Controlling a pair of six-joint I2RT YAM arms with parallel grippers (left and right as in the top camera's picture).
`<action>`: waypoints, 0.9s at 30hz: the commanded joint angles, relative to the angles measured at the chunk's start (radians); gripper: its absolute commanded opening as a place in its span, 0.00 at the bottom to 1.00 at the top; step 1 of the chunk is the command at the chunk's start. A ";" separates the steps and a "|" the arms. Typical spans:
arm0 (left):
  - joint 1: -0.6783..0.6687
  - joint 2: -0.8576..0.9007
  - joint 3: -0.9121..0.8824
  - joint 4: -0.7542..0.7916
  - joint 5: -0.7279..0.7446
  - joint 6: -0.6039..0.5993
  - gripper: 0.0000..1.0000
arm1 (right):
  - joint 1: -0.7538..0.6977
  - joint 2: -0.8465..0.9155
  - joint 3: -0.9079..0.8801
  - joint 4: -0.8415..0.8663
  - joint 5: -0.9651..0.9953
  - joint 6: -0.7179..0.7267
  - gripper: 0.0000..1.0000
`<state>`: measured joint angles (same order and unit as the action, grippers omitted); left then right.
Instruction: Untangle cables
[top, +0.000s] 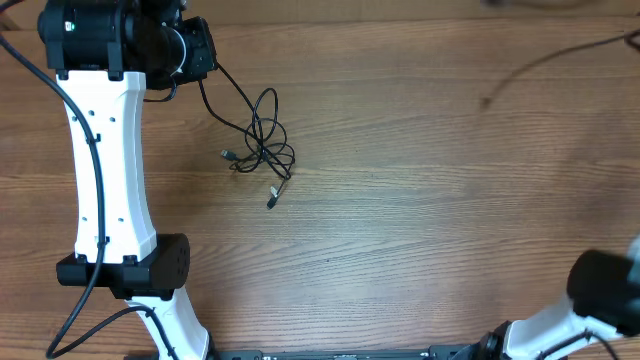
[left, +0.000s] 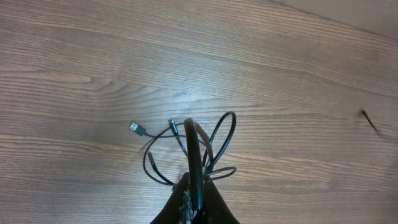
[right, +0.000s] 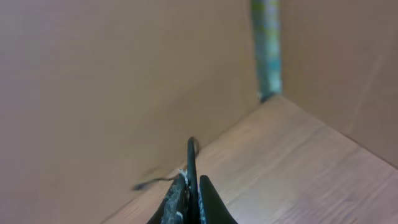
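A tangle of thin black cables (top: 263, 145) lies on the wooden table, with silver-tipped plug ends at its left (top: 228, 155) and lower side (top: 272, 200). My left gripper (top: 203, 52) is at the far left of the table, shut on one strand that runs down to the tangle. In the left wrist view the jaws (left: 194, 190) pinch that cable, and the loops (left: 205, 149) and a plug (left: 137, 129) lie just ahead. My right gripper (right: 191, 186) is shut on another thin black cable (right: 191, 155). A blurred thin cable (top: 550, 62) crosses the far right corner in the overhead view.
The left arm's white link (top: 105, 170) stretches along the table's left side. The right arm's base and elbow (top: 600, 290) sit at the near right corner. The right wrist view shows a table corner (right: 273, 99) and a tan wall behind it.
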<state>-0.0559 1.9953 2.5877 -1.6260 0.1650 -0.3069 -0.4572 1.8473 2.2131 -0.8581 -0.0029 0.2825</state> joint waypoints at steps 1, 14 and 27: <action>-0.004 -0.037 0.026 0.008 0.013 0.023 0.04 | -0.076 0.085 -0.001 0.030 0.014 0.071 0.04; -0.004 -0.037 0.026 0.053 0.012 0.023 0.04 | -0.185 0.177 0.001 -0.069 -0.470 0.086 0.04; -0.004 -0.037 0.026 0.057 0.108 0.090 0.04 | 0.237 0.006 0.001 -0.268 -0.646 -0.026 0.03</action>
<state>-0.0559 1.9953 2.5881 -1.5772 0.2035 -0.2726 -0.3195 1.9694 2.2101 -1.1122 -0.5945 0.2852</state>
